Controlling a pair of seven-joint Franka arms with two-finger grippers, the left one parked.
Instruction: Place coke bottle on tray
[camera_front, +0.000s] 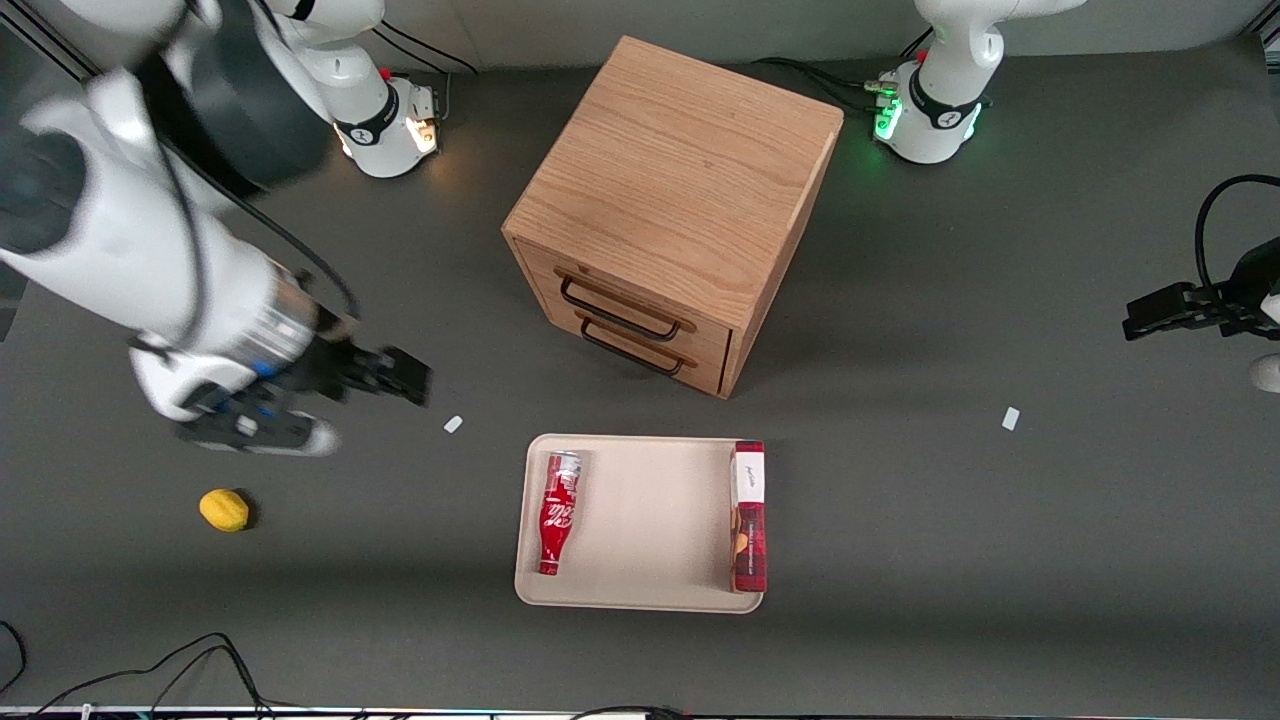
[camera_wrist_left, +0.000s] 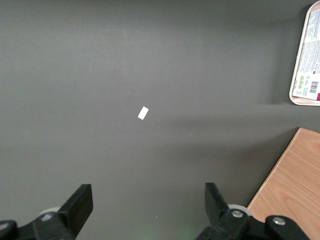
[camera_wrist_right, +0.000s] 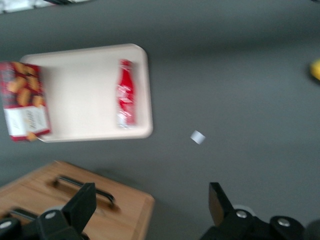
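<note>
Coke bottle (camera_front: 559, 513) lay on its side inside the tray (camera_front: 640, 590), along the edge nearest the working arm; placement judged complete. Tool (camera_front: 405, 377) hung empty, fingers spread, over bare worktop (camera_front: 900, 520), well apart from the tray.

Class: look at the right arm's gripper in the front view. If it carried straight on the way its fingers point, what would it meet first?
The gripper, open and empty, points sideways toward the wooden drawer cabinet. Probably its drawer front would come first, though height is hard to judge. The coke bottle on the tray lies nearer the camera, off that line.

Plaid box (camera_wrist_right: 23, 100) cut off by edge; end effector (camera_front: 405, 378) motion-blurred
</note>
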